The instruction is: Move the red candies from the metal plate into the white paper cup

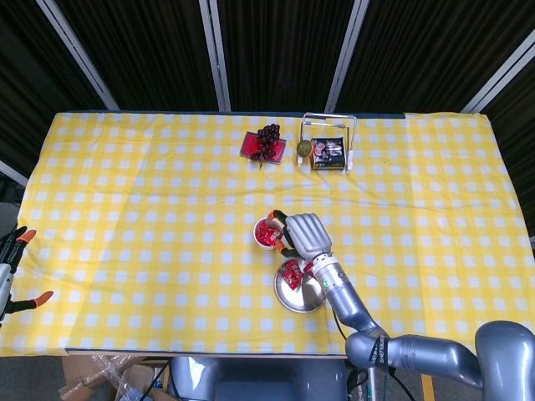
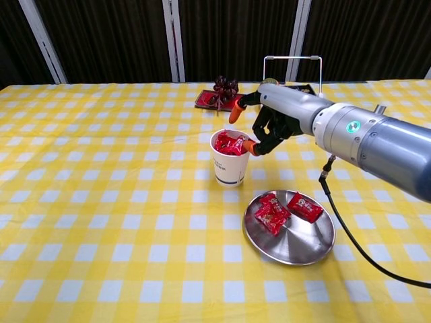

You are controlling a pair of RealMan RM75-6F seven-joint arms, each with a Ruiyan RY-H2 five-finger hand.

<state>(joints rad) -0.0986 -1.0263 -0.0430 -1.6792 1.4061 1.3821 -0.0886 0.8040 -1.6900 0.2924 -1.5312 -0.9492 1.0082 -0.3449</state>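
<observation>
Table (image 1: pixel 125 209) is covered with a yellow-and-white checked cloth; black curtains with light metal poles are seen behind it. At the far edge, a red tray (image 2: pixel 219 101) with a dark grape-like bunch on it is set, and just to its right a wire rack (image 1: pixel 329 142) holding dark packets.

White paper cup (image 2: pixel 230 161) is stood upright near the table centre, red candies (image 2: pixel 230 144) piled in it up to the rim. Metal plate (image 2: pixel 296 239) is placed just beside it, on the near right, apart from the cup. Three red wrapped candies (image 2: pixel 286 207) are left on the plate's far half, side by side.

Right hand (image 2: pixel 269 124) is held just above and right of the cup's rim, arm reaching in from the right. Its fingers are spread apart, nothing gripped: one orange-tipped finger (image 2: pixel 235 112) is raised over the cup, another orange tip is set against the cup's right rim.

Left hand (image 1: pixel 12 267) is only partly seen at the left frame edge in the head view, off the table; orange tips are apart, nothing held.
</observation>
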